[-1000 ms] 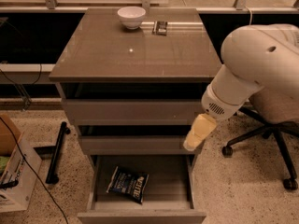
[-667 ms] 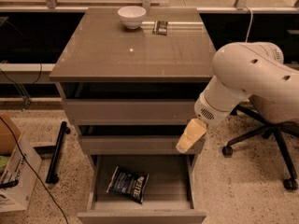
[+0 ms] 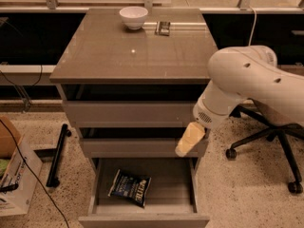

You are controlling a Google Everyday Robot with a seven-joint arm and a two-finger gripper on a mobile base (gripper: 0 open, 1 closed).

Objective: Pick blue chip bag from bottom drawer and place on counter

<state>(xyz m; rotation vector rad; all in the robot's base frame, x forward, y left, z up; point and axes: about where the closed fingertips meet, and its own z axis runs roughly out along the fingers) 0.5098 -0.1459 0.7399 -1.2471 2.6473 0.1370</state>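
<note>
The blue chip bag lies flat on the floor of the open bottom drawer, left of its middle, dark navy with white lettering. My gripper hangs from the white arm at the right, in front of the middle drawer's right end, above the right side of the open drawer and apart from the bag. Only its pale yellow finger shows. The counter is the glossy grey-brown top of the cabinet.
A white bowl and a small dark metallic object sit at the back of the counter. A black office chair stands to the right. A black bar and a cardboard box lie on the floor at left.
My arm has swung left and down, bringing the gripper from the cabinet's right edge to above the open drawer's right side. The bag has not moved.
</note>
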